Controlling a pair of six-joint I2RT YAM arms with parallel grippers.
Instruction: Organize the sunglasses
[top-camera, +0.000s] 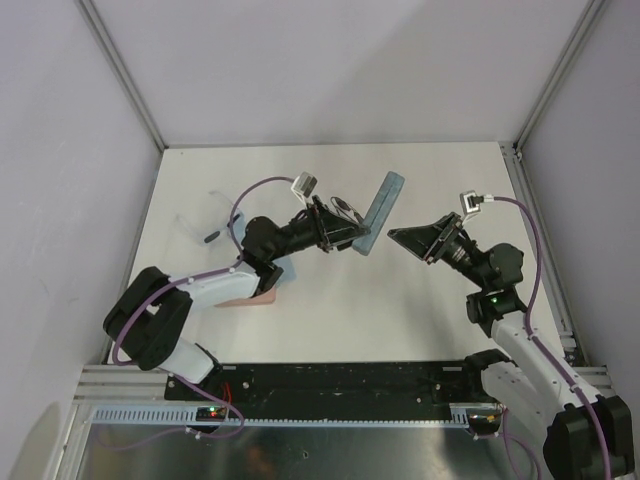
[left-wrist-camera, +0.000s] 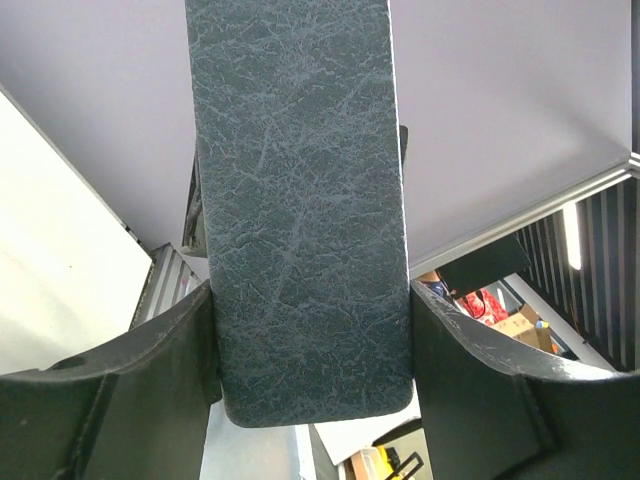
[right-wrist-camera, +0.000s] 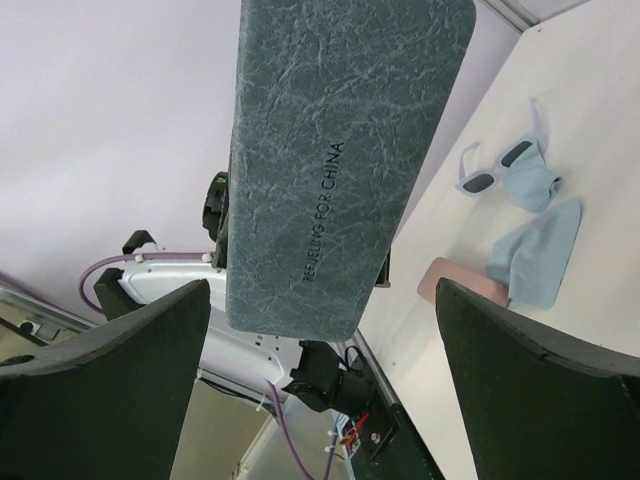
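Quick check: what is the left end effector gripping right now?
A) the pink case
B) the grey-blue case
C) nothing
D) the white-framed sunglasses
B: the left end effector is clamped on both sides of the grey-blue case, which it holds up in the air.

This looks like a robot lab. A white desk (top-camera: 400, 310) sits inside plain grey walls (top-camera: 330, 70) and metal bars (top-camera: 122, 75), with a left arm (top-camera: 200, 290) and a right arm (top-camera: 525, 345) bolted at its edge.

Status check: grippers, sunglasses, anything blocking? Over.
Left gripper shut on case, case raised. Right gripper open, facing case, clear of it. White sunglasses on table by cloth. Nothing between right gripper and case.
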